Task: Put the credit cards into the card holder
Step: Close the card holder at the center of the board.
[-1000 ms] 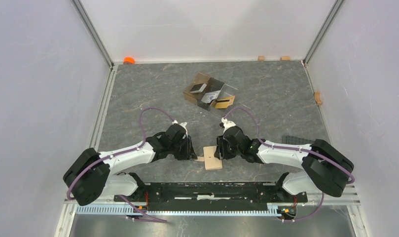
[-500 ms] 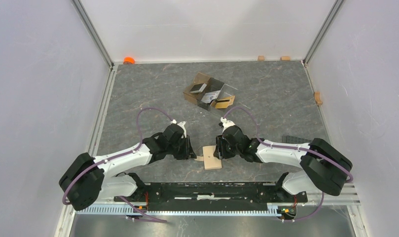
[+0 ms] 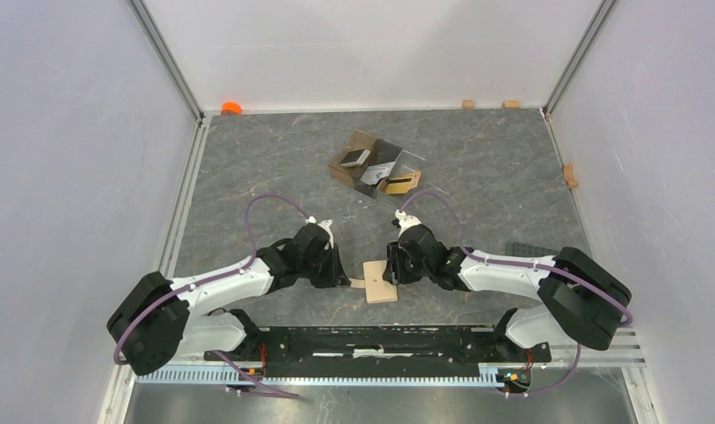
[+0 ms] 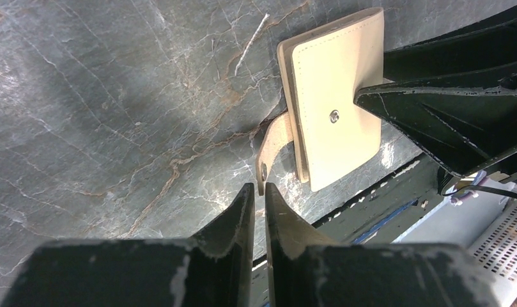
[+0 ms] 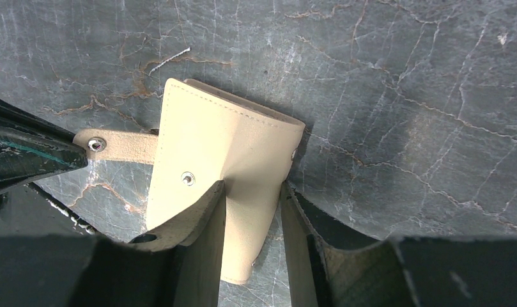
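"Nearest the arm bases, what lay on the tabletop (image 3: 274, 168)?" asked the senior inspector.

"One card holder (image 3: 380, 283), sir. It was tan, folded shut, and lay on the grey stone surface between the two arms, close to the near edge. Its snap tab (image 4: 271, 144) was unfastened and pointed toward the left arm."

"State of the left tool (image 4: 259, 188)?"

"Fingers drawn almost together, with a thin slit between them. The end of the snap tab sat right at the mouth of that slit. Whether it was pinched could not be determined."

"And the right tool (image 5: 250, 187)?"

"Clamped on the card holder at the side opposite the tab. One finger stood on either side, and the leather filled the gap between them."

"Farther out?"

"Well apart from the arms, toward the middle of the tabletop, a clear brown-tinted divided box (image 3: 376, 168) sat at an angle. The credit cards (image 3: 354, 158) lay in its compartments, none of them in the card holder. A dark one was at the left and an orange-gold card (image 3: 399, 184) at the right. Between them lay something silver and dark, too small to make out."

"At the far edge?"

"An orange object (image 3: 231, 108) in the far left corner, and two small wooden blocks (image 3: 467, 103) along the back wall toward the right."
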You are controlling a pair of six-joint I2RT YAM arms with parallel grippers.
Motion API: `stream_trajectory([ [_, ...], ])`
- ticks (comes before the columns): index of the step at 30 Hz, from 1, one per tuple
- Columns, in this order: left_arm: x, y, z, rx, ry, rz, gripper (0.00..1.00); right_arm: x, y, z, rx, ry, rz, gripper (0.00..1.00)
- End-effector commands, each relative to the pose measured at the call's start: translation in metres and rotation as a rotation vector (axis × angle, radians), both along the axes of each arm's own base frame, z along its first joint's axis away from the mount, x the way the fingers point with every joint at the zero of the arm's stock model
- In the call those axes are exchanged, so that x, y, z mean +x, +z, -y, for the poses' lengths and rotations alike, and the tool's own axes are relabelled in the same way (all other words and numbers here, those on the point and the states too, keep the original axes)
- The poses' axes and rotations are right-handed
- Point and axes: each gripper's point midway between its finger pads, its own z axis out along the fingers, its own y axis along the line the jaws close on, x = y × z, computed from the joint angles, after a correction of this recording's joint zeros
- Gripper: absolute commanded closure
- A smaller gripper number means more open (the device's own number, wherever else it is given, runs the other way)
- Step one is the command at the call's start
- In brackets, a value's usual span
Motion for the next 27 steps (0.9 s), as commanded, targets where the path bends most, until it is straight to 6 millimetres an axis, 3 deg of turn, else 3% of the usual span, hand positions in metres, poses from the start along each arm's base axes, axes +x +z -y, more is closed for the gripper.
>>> stream_trajectory([
  [1, 0.006, -0.002, 0.0, -0.006, 0.026, 0.016, 0.84, -0.019, -0.036, 0.038, -0.184, -0.013, -0.076, 0.59],
  [7, 0.007, -0.005, 0.0, -0.02, 0.021, 0.029, 0.98, -0.019, -0.035, 0.038, -0.182, -0.012, -0.072, 0.6],
  [17, 0.017, 0.027, 0.033, -0.208, -0.149, 0.213, 0.98, -0.019, -0.034, 0.038, -0.18, -0.008, -0.065, 0.6],
  [27, 0.028, 0.032, 0.049, -0.188, -0.283, 0.294, 0.98, -0.02, -0.033, 0.033, -0.161, 0.013, -0.066, 0.6],
])
